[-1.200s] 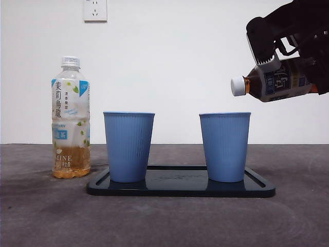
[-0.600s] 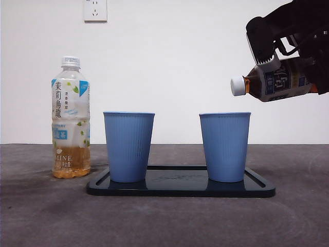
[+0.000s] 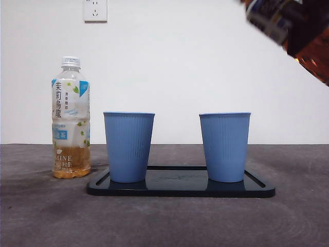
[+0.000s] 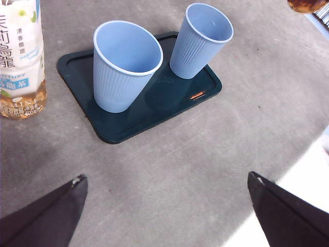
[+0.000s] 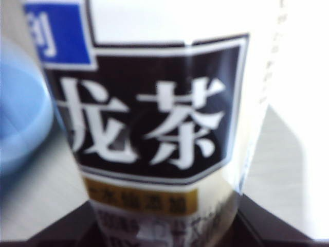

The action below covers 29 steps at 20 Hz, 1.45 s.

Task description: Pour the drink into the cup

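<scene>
Two blue ribbed cups stand on a black tray (image 3: 180,188): the left cup (image 3: 128,146) and the right cup (image 3: 224,146). My right gripper (image 5: 164,226) is shut on a tea bottle with a dark label (image 5: 154,123). In the front view this bottle (image 3: 308,38) hangs tilted at the top right corner, above and to the right of the right cup, with its cap out of view. My left gripper (image 4: 165,179) is open and empty, above the table in front of the tray (image 4: 154,119). Both cups (image 4: 126,64) (image 4: 200,38) look empty.
A capped jasmine tea bottle (image 3: 71,118), about a quarter full, stands upright on the table left of the tray; it also shows in the left wrist view (image 4: 18,56). A wall socket (image 3: 95,9) is on the white wall behind.
The held bottle was level with its cap pointing over the right cup's rim; it has now swung up and slightly to the left in the top right corner. The cups and the other bottle have not moved.
</scene>
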Motion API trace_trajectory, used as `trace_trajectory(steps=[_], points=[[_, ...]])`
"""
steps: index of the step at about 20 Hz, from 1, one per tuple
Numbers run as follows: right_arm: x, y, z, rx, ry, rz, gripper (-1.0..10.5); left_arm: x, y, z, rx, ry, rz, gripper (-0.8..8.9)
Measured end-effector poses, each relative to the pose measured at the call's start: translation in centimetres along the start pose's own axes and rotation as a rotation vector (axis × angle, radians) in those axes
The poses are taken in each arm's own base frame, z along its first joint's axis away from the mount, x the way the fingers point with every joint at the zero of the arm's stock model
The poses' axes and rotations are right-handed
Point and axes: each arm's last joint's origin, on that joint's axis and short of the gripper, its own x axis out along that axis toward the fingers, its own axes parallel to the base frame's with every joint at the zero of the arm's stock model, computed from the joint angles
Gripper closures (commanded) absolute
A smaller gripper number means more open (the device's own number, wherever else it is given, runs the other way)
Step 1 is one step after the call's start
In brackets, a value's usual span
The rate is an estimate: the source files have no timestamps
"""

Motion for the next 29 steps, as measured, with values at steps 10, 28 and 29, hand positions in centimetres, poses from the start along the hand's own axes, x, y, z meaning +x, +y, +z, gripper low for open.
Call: trace_trajectory(steps=[10,28,29], points=[[3.4,0.2,-4.5,0.481,-0.266,0.041,7.8,0.0,0.2,0.0,0.000,0.002,0.057,3.12],[14.5,3.3,-10.2,0.584,-0.301,0.098,7.8,0.0,0.2,0.3,0.017,-0.026,0.064,3.12],[14.8,3.5,-10.3,0.583,-0.298,0.105,7.8,0.0,0.2,0.3,0.016,-0.026,0.065,3.12]])
